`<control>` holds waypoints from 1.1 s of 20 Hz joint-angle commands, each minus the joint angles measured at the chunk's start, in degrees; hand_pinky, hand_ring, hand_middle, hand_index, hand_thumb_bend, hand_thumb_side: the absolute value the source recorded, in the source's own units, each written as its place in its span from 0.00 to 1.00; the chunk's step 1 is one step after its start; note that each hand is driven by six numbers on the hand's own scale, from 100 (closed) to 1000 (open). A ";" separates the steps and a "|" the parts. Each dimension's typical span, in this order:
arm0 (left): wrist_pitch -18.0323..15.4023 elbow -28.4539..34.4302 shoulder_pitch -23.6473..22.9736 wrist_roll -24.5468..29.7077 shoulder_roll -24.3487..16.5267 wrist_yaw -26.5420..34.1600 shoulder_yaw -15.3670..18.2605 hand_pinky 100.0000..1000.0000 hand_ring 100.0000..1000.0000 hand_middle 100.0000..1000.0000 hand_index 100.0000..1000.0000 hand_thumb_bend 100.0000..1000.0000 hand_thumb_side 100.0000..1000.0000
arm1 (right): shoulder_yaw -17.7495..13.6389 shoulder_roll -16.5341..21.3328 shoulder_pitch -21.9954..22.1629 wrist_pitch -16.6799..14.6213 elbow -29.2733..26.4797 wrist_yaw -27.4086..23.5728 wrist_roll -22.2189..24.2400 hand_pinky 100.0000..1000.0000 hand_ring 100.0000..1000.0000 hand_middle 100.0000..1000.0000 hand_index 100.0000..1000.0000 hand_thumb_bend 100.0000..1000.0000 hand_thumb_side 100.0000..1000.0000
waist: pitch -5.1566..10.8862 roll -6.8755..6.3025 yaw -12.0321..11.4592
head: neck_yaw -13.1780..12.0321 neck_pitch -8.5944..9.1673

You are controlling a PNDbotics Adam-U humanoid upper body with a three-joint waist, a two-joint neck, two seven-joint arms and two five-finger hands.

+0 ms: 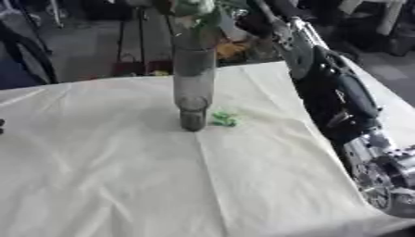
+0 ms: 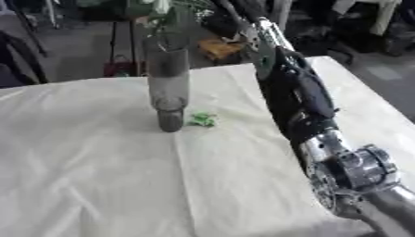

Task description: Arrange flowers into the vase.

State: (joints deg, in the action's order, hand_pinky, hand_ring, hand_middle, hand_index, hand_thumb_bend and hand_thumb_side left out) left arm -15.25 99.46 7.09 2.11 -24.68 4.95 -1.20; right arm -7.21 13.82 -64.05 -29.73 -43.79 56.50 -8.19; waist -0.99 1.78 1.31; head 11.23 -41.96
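Note:
A tall dark glass vase (image 1: 193, 88) stands upright on the white cloth, towards the back of the table. Green leaves and pale blooms of flowers (image 1: 193, 8) stick out of its mouth at the top edge of the view. My right arm reaches up from the lower right. Its hand (image 1: 258, 22) is beside the flowers, just right of the vase's mouth, and it is blurred and partly cut off. A small green leaf scrap (image 1: 223, 119) lies on the cloth by the vase's foot. A dark tip (image 1: 2, 126) at the left edge seems to be my left hand.
The white cloth (image 1: 122, 176) covers the whole table and is creased down the middle. The table's far edge runs just behind the vase. Dark furniture and an orange object (image 2: 215, 47) lie on the floor beyond it.

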 commanded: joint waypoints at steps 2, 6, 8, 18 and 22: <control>0.01 1.14 0.77 0.37 -0.65 0.28 -0.09 0.73 0.72 0.71 0.76 0.70 0.95 | -2.27 -0.68 -3.33 3.22 -2.08 -3.91 0.76 0.00 0.00 0.00 0.00 0.00 1.00 | 0.88 -0.26 -0.32 | 0.32 0.81; 0.06 1.16 0.91 0.53 -0.64 0.40 -0.22 0.73 0.72 0.71 0.76 0.70 0.95 | -4.77 -1.94 -4.99 6.61 -3.39 -7.44 1.20 0.00 0.00 0.00 0.02 0.00 1.00 | 0.94 -0.26 -0.72 | 0.59 1.18; 0.09 1.15 0.97 0.61 -0.63 0.45 -0.26 0.73 0.72 0.71 0.76 0.70 0.95 | -5.59 -2.27 -5.55 8.40 -4.26 -9.26 1.63 0.00 0.00 0.00 0.02 0.00 1.00 | 0.96 -0.26 -0.90 | 0.70 1.31; 0.24 1.10 1.23 1.17 -0.50 0.69 -0.71 0.73 0.71 0.71 0.76 0.70 0.95 | -9.53 -3.59 -8.71 16.95 -8.80 -18.20 2.56 0.00 0.00 0.00 0.01 0.00 1.00 | 1.12 -0.21 -1.84 | 1.20 1.84; 0.26 1.14 1.26 1.31 -0.47 0.81 -0.84 0.73 0.71 0.71 0.76 0.70 0.95 | -9.79 -4.35 -9.48 18.53 -10.23 -20.25 2.72 0.00 0.00 0.00 0.01 0.00 1.00 | 1.22 -0.36 -2.42 | 1.59 1.68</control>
State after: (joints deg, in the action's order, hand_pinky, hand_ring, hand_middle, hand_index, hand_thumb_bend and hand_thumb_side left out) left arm -14.89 99.46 7.58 3.24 -24.65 5.52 -2.21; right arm -16.64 9.03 -71.69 -11.79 -52.25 37.23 -5.43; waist -0.49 1.75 -1.15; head 12.55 -40.67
